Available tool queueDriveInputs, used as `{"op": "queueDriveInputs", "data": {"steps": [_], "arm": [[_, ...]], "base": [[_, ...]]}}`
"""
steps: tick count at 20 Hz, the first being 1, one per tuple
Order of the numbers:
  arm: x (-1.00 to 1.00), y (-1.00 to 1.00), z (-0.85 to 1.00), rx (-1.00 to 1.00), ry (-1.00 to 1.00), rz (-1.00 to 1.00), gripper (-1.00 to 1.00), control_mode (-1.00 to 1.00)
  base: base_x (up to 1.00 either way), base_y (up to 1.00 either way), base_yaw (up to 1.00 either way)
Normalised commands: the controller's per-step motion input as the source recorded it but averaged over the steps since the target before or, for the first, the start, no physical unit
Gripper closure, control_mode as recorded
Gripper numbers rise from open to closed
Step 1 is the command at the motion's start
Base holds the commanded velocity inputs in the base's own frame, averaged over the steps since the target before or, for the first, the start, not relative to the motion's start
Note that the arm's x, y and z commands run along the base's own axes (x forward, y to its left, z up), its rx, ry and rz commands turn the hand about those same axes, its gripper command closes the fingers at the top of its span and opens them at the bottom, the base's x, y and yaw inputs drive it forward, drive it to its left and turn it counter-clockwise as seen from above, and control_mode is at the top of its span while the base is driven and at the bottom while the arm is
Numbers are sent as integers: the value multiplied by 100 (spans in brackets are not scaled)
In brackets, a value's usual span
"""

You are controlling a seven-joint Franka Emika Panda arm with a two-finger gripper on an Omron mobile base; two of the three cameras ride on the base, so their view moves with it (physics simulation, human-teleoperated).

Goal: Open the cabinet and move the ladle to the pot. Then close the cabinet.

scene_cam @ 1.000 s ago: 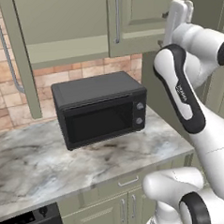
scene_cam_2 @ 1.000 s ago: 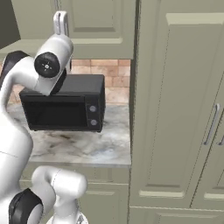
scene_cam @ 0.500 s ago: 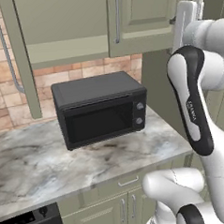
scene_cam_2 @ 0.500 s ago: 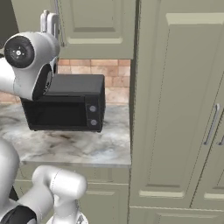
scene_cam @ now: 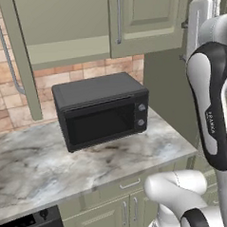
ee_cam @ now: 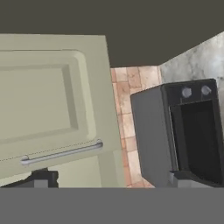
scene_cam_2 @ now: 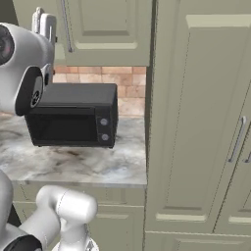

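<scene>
- Higher than a second ago, the arm's wrist now stands near the top of both base views, up beside the cabinet (scene_cam: 147,18); nothing else has shifted
- Left base view: one cabinet door swung out at the far left, its handle (scene_cam: 7,50) in plain sight; the other door shut
- Right base view: tall cupboard (scene_cam_2: 201,122) to the right of the microwave (scene_cam_2: 73,115), which sits on the marble counter (scene_cam_2: 88,164)
- Hand view, rolled sideways: gripper (ee_cam: 113,179) with jaws spread wide, holding nothing; the shut door's bar handle just above the left fingertip (ee_cam: 41,178); brick wall (ee_cam: 127,113) between door and microwave
</scene>
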Motion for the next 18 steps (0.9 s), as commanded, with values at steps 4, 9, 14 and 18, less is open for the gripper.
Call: {"op": "queueDriveInputs", "data": {"steps": [4, 9, 14, 18], "arm": [[-49, 11, 0, 0, 4, 0, -100, -100], [-39, 45, -10, 0, -4, 0, -100, -100], [-14, 68, -7, 1, -7, 1, -100, -100], [-6, 66, 0, 0, 0, 0, -100, -100]], "base": [[0, 0, 0], [0, 0, 0], [0, 0, 0], [0, 0, 0]]}}
